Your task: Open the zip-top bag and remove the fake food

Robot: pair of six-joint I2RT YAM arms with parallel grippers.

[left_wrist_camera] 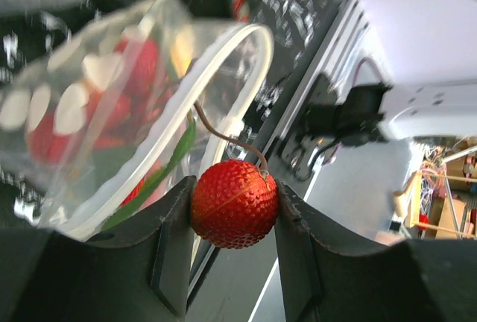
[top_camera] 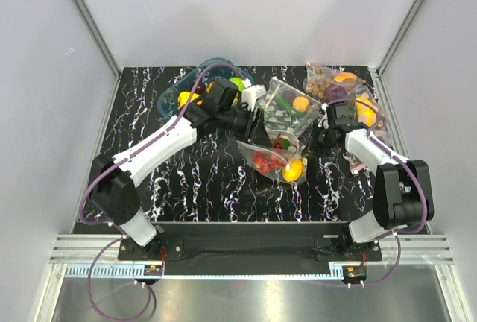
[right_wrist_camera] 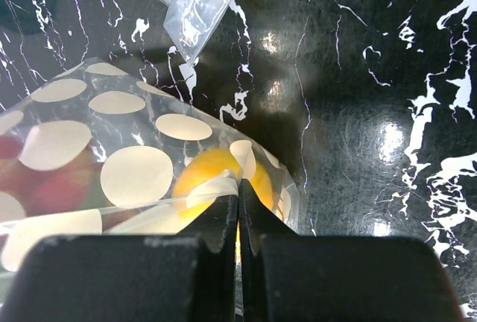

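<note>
The zip-top bag (top_camera: 272, 159), clear with white dots, lies at the table's middle. It shows in the left wrist view (left_wrist_camera: 97, 98) with its white zip rim gaping open, and in the right wrist view (right_wrist_camera: 112, 128). My left gripper (top_camera: 257, 122) (left_wrist_camera: 235, 210) is shut on a red berry (left_wrist_camera: 235, 203) just outside the bag's mouth. The berry's brown stem leads back over the bag's rim. My right gripper (top_camera: 317, 143) (right_wrist_camera: 238, 188) is shut on the bag's edge, over the small yellow-orange fruit (top_camera: 293, 171) (right_wrist_camera: 201, 177) inside. The pepper and plum are hidden.
A second dotted bag (top_camera: 287, 106) with a green and an orange piece lies just behind. A blue tub (top_camera: 173, 92) with a lime-green apple (top_camera: 237, 83) stands back left. A bag of brown balls (top_camera: 320, 82) and more bagged fruit (top_camera: 364, 109) sit back right. Walls enclose three sides.
</note>
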